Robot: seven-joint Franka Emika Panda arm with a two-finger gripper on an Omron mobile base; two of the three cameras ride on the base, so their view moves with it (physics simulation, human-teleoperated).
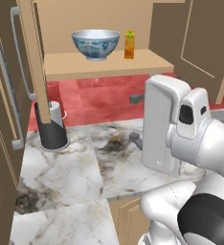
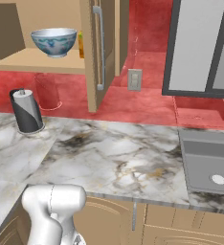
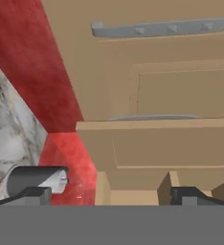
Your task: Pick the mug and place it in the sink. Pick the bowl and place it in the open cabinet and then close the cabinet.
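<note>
The white bowl [image 1: 95,44] with a blue pattern stands upright on the shelf of the open tan cabinet [image 1: 104,66], beside a small orange carton [image 1: 129,44]. From the right base the bowl [image 2: 54,42] sits on that cabinet's shelf [image 2: 37,62], left of an open door [image 2: 94,52]. My gripper [image 3: 113,195] is open with nothing between its fingertips [image 3: 35,194]. It faces a panelled tan cabinet door [image 3: 181,91] with a silver bar handle [image 3: 162,28]. The grey sink [image 2: 200,148] lies at the right of the counter. The mug is out of view.
A dark cylinder with a white top [image 1: 51,125] stands on the marble counter [image 1: 61,172] under the cabinet's left door [image 1: 35,62]. The right door [image 1: 202,43] swings out over my arm. A grey glass-fronted cabinet [image 2: 200,48] hangs above the sink. An outlet [image 2: 134,79] is on the red wall.
</note>
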